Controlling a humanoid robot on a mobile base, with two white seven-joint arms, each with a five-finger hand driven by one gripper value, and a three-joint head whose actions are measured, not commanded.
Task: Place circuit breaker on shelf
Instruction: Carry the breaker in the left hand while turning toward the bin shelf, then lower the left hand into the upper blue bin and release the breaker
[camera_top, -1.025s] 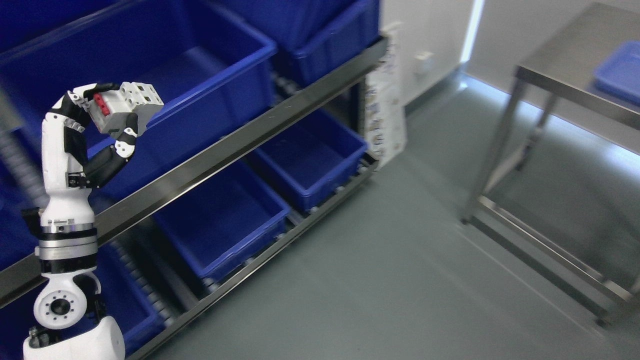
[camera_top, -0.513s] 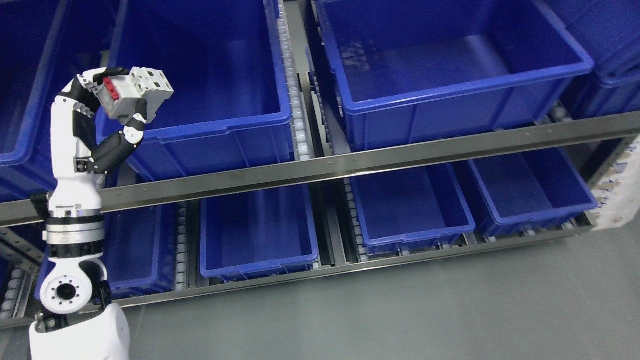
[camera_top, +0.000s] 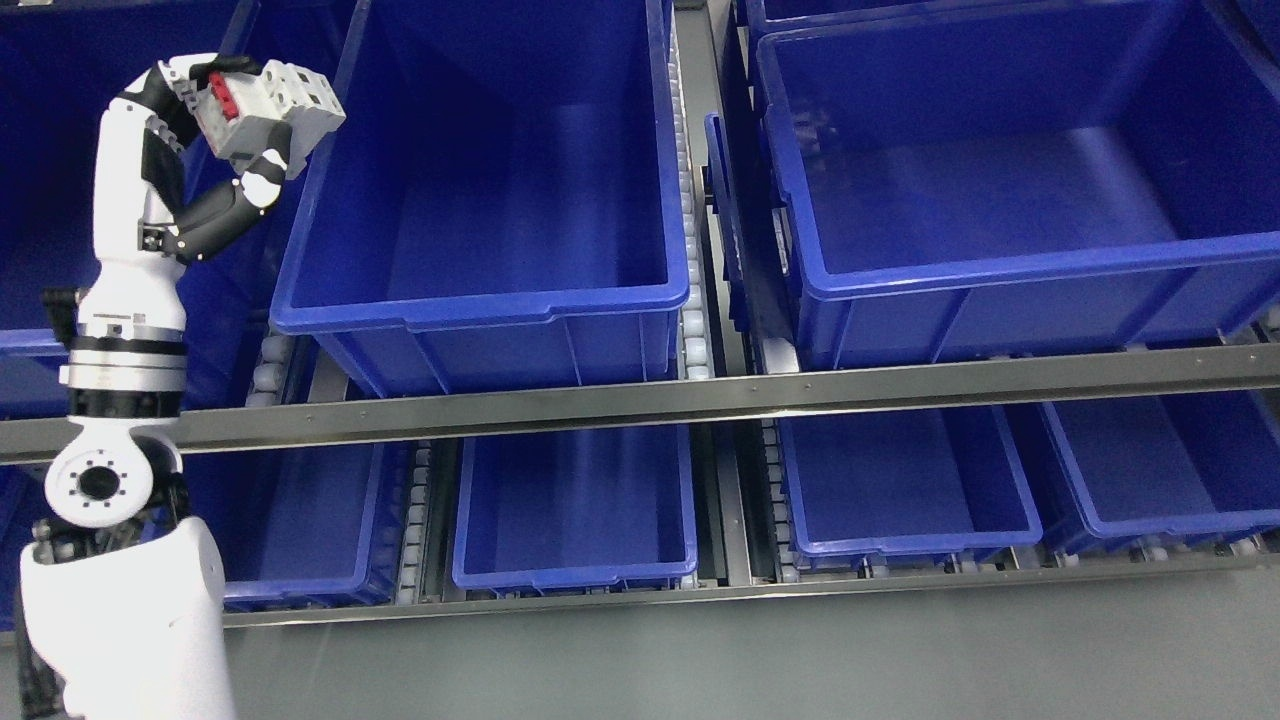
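Overhead, left robot hand (camera_top: 215, 130) clasps one circuit breaker (camera_top: 268, 105); two upper bins (camera_top: 480, 300).

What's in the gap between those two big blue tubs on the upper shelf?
In the head view, a strip of small white rollers and a dark divider rail run between the left big blue tub and the right one.

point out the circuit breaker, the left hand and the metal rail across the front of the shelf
circuit breaker (camera_top: 272, 105): head view, on its white body beside the red part
left hand (camera_top: 235, 115): head view, on its middle, by the breaker
metal rail (camera_top: 700, 398): head view, on its bare front face
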